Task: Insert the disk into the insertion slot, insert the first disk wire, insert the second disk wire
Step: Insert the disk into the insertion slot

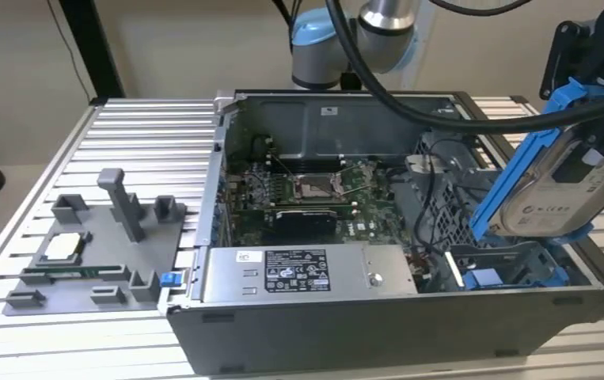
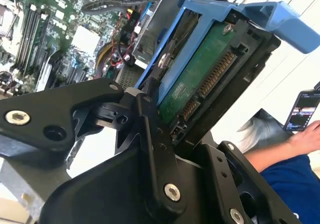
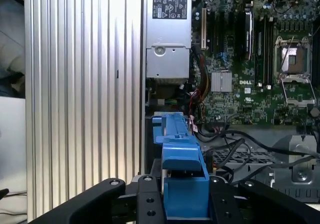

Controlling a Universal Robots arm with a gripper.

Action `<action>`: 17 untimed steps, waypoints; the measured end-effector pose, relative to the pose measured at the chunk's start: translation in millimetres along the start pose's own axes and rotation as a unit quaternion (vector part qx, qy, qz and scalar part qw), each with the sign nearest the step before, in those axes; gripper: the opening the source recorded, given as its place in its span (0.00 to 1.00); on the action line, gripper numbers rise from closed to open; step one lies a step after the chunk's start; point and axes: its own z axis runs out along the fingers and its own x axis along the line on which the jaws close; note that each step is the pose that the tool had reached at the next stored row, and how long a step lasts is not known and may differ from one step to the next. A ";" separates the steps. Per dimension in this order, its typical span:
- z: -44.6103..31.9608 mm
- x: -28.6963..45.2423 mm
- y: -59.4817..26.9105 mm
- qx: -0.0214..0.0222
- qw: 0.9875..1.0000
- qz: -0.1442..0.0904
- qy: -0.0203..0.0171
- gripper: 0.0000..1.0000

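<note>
The disk [image 1: 555, 194], silver-grey with a white label in a bright blue caddy, hangs tilted on edge above the case's front corner at the exterior view's right. My gripper [image 1: 589, 119] is shut on it from above. The second wrist view shows the disk's green circuit board [image 2: 200, 84] and its connector between the black fingers [image 2: 150, 134]. In the first wrist view the blue caddy [image 3: 182, 169] sits in my gripper [image 3: 184, 204]. The insertion slot [image 1: 507, 265], a grey bay with a blue tab, lies just below the disk. Black cables [image 1: 439, 154] run beside the bay; I cannot tell which are the disk wires.
The open computer case [image 1: 386, 332] holds a grey power-supply box [image 1: 302, 273] and a motherboard with a processor socket [image 1: 313, 186]. A grey parts fixture [image 1: 90, 253] stands on the slatted table at the exterior view's left. A person's arm [image 2: 295, 146] holds a phone [image 2: 304, 109] beside the case.
</note>
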 end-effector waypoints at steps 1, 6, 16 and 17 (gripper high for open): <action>1.5 -0.5 -1.8 0.000 1.000 0.000 0.000 0.00; 10.3 -4.2 -9.7 0.000 1.000 0.000 0.000 0.00; 28.4 -6.6 -11.8 0.000 1.000 0.000 0.000 0.00; 30.2 -6.6 -11.8 0.000 1.000 0.000 0.000 0.00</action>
